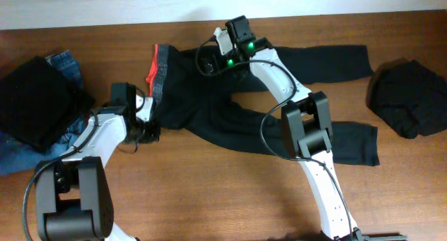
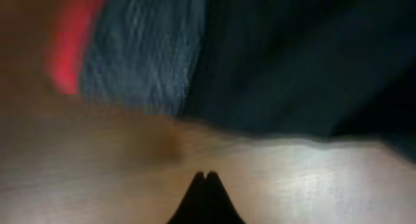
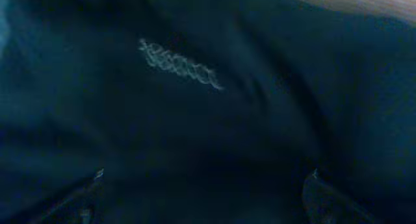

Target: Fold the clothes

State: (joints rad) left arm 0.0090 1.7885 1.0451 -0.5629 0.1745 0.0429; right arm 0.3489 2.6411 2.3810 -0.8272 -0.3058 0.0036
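The clothes, black trousers (image 1: 209,101), lie spread on the table with the grey waistband (image 1: 163,68) and red trim (image 1: 150,72) at the left and both legs running right. My left gripper (image 1: 148,133) moves just above bare wood just off the waist's near corner. In the left wrist view it is shut (image 2: 205,180) with nothing in it, and the waistband (image 2: 136,62) lies just beyond. My right gripper (image 1: 209,59) hangs over the trousers' far side. It stands open (image 3: 205,178) above dark fabric, its fingertips (image 3: 97,178) wide apart, near a pale stitched logo (image 3: 179,65).
A black garment (image 1: 35,101) lies on blue jeans (image 1: 66,63) at the left edge. Another crumpled black garment (image 1: 408,98) sits at the far right. Bare wood shows along the front of the table (image 1: 209,192).
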